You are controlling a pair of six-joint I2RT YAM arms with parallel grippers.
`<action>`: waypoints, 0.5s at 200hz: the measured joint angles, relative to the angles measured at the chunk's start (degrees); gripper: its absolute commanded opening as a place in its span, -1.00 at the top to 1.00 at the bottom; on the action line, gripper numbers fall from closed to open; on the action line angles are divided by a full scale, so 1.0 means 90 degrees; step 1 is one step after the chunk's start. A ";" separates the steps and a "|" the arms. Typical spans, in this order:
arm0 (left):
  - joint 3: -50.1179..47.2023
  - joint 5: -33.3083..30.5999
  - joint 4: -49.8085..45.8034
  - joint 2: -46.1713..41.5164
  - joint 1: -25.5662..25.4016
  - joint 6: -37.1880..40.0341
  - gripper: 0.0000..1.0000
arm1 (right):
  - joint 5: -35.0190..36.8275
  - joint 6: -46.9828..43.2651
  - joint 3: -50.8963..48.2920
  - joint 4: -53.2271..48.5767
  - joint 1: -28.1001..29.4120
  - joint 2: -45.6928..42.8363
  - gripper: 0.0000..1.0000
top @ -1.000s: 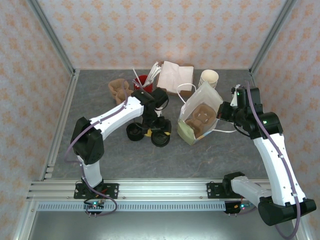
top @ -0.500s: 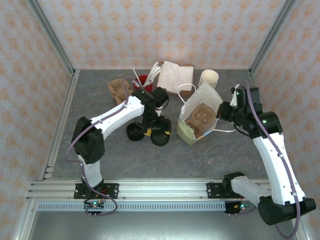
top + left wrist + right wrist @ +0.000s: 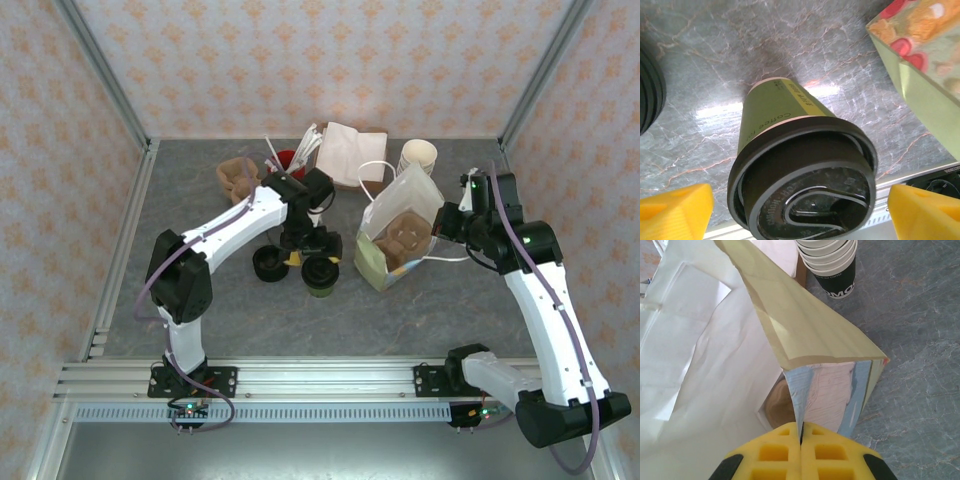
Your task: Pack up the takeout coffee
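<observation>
Left hand [image 3: 800,212] (spread wide, gripping nothing) hovers over the lidded takeout coffee [image 3: 775,125]

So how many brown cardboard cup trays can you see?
2. One tray lies at the back left; the other tray sits inside the open paper bag. More may be hidden.

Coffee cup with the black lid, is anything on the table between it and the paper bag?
Nothing visible. The coffee cup stands just left of the paper bag, only bare table between them. The pile of lids sits on the cup's far side.
</observation>
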 measured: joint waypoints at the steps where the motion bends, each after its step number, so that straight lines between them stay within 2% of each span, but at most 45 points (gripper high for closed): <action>1: 0.0015 -0.0007 -0.0010 0.0000 0.0000 0.0010 -0.83 | 0.0000 -0.0002 0.0000 0.0000 0.0000 0.0002 1.00; 46: 0.0415 -0.0461 -0.0197 -0.0053 -0.0063 0.0369 -0.85 | 0.0000 -0.0002 0.0000 0.0002 0.0000 0.0029 1.00; 67: 0.0359 -0.0799 -0.0240 -0.0194 -0.0301 0.0500 -0.84 | -0.0017 -0.0002 0.0000 0.0022 0.0000 0.0029 1.00; 100: -0.0024 -0.1156 -0.0197 -0.0602 -0.0823 0.0551 -0.70 | -0.0022 -0.0002 0.0000 0.0046 0.0000 0.0029 1.00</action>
